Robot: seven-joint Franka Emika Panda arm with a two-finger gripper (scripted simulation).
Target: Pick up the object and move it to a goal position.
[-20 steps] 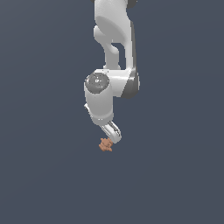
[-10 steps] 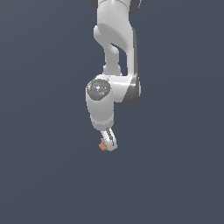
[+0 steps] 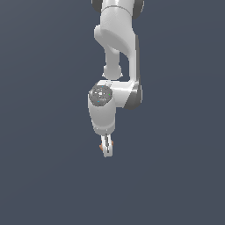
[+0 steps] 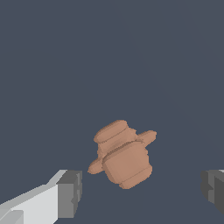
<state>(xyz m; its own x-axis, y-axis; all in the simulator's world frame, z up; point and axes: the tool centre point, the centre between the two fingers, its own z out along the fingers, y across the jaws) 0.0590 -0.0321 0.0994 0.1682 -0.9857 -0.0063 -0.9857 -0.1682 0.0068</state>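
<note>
Fingers [image 4: 65, 194] of my hand [image 4: 140, 192] stand spread wide, one dark pad toward one side of the wrist view and the other [image 4: 214, 190] at the far edge, with nothing gripped between them. Going across that view from the first pad, there is a clear gap, then the object [image 4: 122, 157], then a wider gap before the second pad. So the object sits between my fingers, apart from both, and a little nearer the first. It lies on the plain grey bench [image 4: 131, 52], tilted, with knobs poking out at its sides.

In the exterior view my hand [image 3: 106, 148] points straight down from the white arm [image 3: 115, 48], and only slivers of orange show at the object [image 3: 101, 148] behind the fingers.

It looks small, rigid and probably light, so I judge that a modest squeeze will do. The lumpy surface could twist or slip under flat pads; the blocky middle seems the safest place to pinch, not the thin side knobs. No goal marker shows in either view.
</note>
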